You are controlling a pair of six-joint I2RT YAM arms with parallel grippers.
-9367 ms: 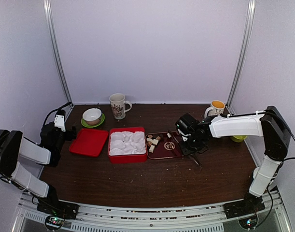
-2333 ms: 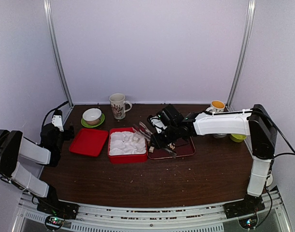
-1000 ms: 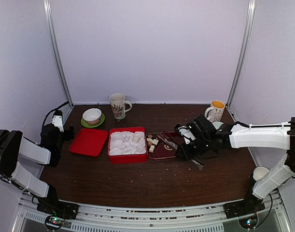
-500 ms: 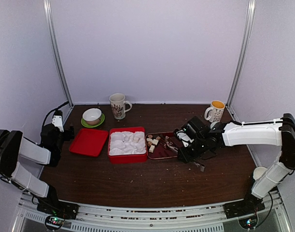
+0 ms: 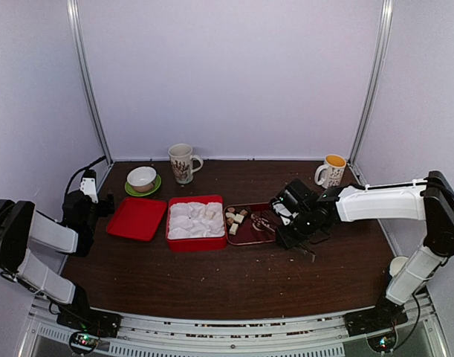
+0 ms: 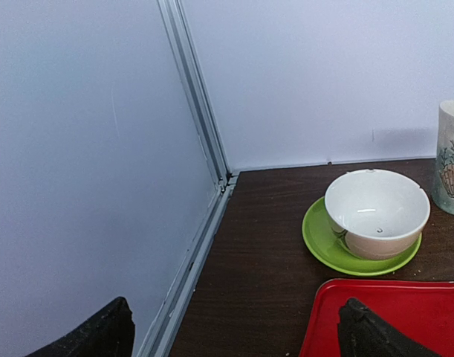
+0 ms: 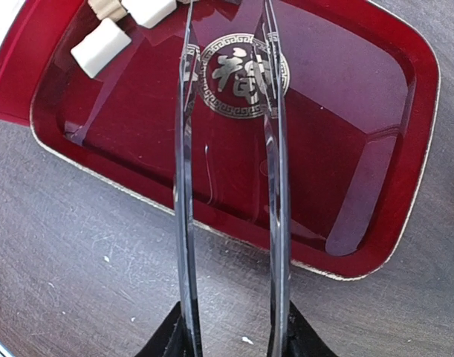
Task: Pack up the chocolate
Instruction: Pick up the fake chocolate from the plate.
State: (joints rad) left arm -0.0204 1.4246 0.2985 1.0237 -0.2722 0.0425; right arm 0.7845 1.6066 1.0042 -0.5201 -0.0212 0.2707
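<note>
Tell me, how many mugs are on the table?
2. A patterned mug stands at the back beside the bowl; an orange-lined mug stands at the back right. Others may be hidden.

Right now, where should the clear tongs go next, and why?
Probably a short slide toward the left end of the tray, so the clear tongs in the right gripper straddle the nearest cream cube. Their tips sit over the gold emblem with nothing between them, while the chocolate pieces cluster at that end.
</note>
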